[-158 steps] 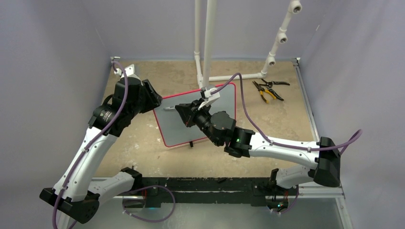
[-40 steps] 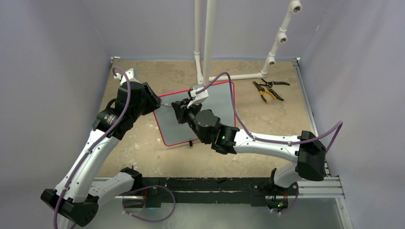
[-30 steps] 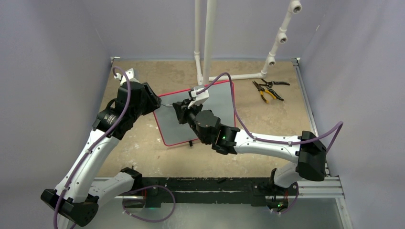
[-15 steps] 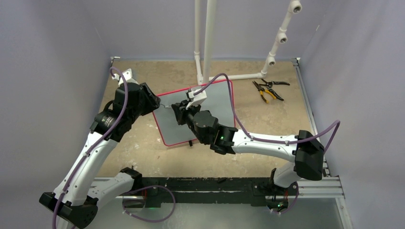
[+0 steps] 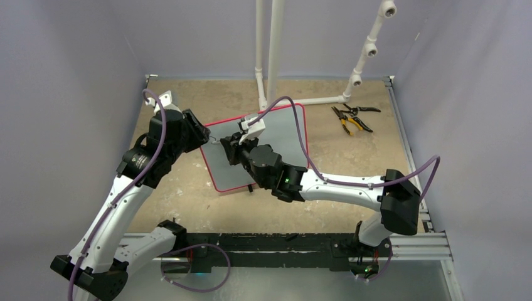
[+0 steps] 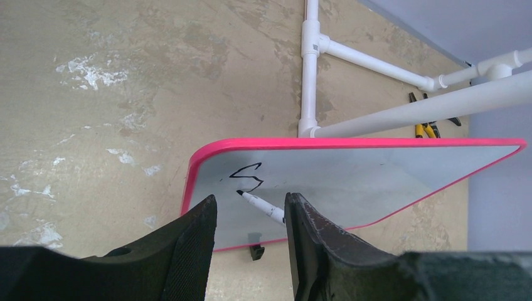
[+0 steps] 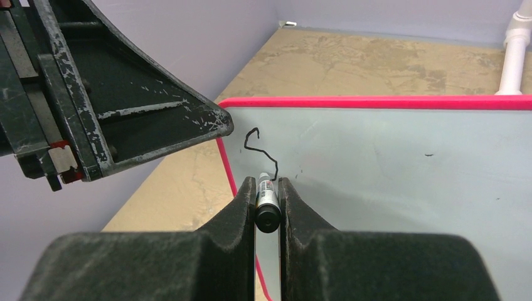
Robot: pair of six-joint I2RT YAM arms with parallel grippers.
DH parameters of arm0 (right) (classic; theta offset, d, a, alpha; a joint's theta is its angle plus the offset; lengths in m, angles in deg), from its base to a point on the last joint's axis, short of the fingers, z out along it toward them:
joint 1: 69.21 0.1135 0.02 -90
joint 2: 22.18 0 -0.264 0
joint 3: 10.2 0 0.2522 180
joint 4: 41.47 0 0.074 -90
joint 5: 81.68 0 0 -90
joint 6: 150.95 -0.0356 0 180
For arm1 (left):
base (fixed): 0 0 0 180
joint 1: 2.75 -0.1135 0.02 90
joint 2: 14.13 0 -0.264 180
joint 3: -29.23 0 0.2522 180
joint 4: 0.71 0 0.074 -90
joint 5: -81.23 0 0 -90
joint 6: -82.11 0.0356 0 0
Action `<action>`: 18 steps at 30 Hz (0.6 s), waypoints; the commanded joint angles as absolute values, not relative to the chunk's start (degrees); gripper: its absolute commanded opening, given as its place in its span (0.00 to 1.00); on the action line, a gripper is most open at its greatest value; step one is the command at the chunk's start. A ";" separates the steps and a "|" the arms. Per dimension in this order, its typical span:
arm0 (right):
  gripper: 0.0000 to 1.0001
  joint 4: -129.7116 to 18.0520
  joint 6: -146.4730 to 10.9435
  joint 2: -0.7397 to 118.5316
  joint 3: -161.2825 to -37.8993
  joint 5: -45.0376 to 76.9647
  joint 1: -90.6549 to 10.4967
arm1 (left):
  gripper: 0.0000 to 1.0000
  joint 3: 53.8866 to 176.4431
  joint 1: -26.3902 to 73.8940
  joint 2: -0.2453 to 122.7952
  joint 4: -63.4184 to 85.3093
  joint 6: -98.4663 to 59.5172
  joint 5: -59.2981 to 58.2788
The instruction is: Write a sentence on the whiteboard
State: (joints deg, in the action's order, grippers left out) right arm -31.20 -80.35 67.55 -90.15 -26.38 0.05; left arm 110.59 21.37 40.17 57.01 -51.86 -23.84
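Two robot arms met over one red-rimmed whiteboard (image 5: 282, 135), which rested near the middle of the tabletop (image 5: 188, 194), just in front of a white pipe frame (image 5: 274, 56). One black letter S (image 6: 246, 177) was the only writing on it, close to its left corner. The right gripper (image 7: 266, 183) was pinched on a single marker (image 7: 266, 194), whose tip met the board just below the letter. The left gripper (image 6: 251, 199) sat at the board's left edge with its fingers spread and nothing held between them. From overhead, the right arm's wrist lay across the board and hid most of the marker. Two pairs of pliers (image 5: 351, 118), one with yellow handles and one black, lay close together to the right. One small black foot (image 6: 254, 252) showed under the board's near edge.
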 commanded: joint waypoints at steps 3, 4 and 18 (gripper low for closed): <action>0.00 -28.78 -78.89 68.35 -93.21 -25.53 -0.30 | 0.43 111.67 21.33 39.05 56.87 -52.10 -24.59; 0.00 -28.72 -78.93 68.28 -93.21 -25.40 -0.30 | 0.43 111.75 21.33 38.98 56.95 -52.19 -24.63; 0.00 -27.34 -81.09 58.45 -86.22 -25.88 0.58 | 0.59 115.99 21.33 40.42 56.74 -50.35 -25.43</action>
